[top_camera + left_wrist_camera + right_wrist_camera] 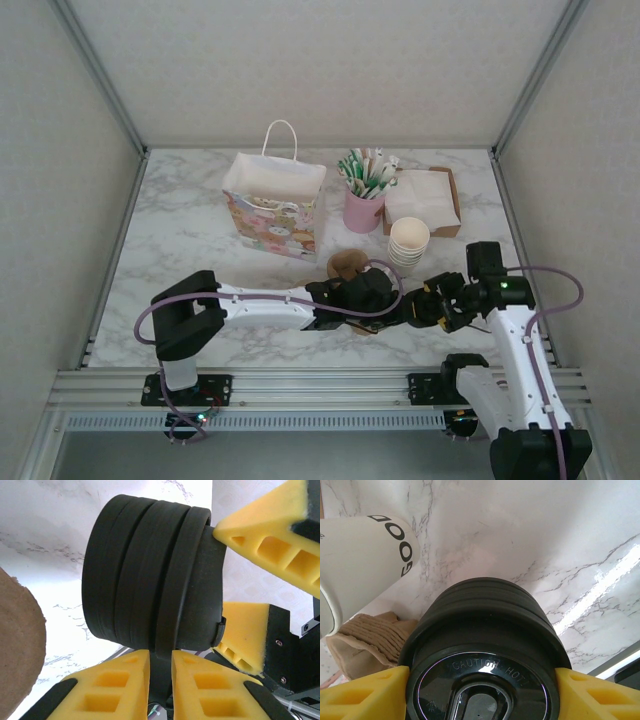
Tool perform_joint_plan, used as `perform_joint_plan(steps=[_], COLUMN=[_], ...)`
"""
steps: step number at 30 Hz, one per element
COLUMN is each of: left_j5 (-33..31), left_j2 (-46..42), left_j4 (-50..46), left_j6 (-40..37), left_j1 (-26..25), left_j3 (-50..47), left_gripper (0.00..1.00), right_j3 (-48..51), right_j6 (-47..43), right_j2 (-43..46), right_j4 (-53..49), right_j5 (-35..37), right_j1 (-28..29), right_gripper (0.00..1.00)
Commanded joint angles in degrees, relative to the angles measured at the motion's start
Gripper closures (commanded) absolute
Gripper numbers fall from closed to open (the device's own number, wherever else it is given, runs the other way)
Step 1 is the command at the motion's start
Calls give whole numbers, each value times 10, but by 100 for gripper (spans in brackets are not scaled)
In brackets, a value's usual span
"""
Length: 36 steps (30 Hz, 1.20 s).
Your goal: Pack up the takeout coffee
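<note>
Both arms are reaching in low over the marble table (180, 250) and meeting near its front edge, a little left of the right base. The left arm (260, 297) is lying stretched out almost flat, running from its base at the left across to the middle. The right arm (515, 320) is folding back on itself: rising from its base, bending at the elbow, then pointing its wrist leftward to face the other.

Between them they are holding a stack of black lids (145, 575) turned on its side. The left gripper (160, 655) is set against the stack's edge, its fingers drawn nearly together with one lid's rim nipped in the narrow gap. The right gripper (482, 675) is facing the stack end-on, fingers spread wide around the end lid (480, 700) — the one stamped CAUTION HOT — and pressing on its opposite sides.

Just behind the grippers some brown sleeves (347, 265) are lying, with a stack of cream cups (408, 243) beside them. A paper bag (275, 205) is standing open farther back — to the left. Where the takeout coffee itself is, I cannot tell.
</note>
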<state>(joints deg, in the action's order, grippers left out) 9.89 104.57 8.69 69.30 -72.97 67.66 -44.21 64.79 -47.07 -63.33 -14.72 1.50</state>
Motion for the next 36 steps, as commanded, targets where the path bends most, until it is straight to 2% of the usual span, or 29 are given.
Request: perform_joint_plan(steps=[1, 20, 27, 33, 36], left_j5=[-17, -21, -36, -31, -27], left_j2=[-10, -17, -22, -30, -47], left_j4=[14, 44, 22, 33, 24], left_j6=[8, 11, 15, 14, -11], left_j1=[6, 19, 23, 25, 23], left_j3=[-12, -30, -38, -42, -28], left_gripper=[81, 74, 74, 74, 75], right_j3=[7, 13, 12, 0, -16], right_j6=[11, 33, 44, 25, -17], right_j2=[10, 16, 25, 26, 25], right_j4=[-8, 5, 7, -9, -12], right_j5=[-28, -70, -78, -55, -28], right_j1=[-13, -22, -24, -24, -24], right_gripper=[30, 30, 30, 31, 33])
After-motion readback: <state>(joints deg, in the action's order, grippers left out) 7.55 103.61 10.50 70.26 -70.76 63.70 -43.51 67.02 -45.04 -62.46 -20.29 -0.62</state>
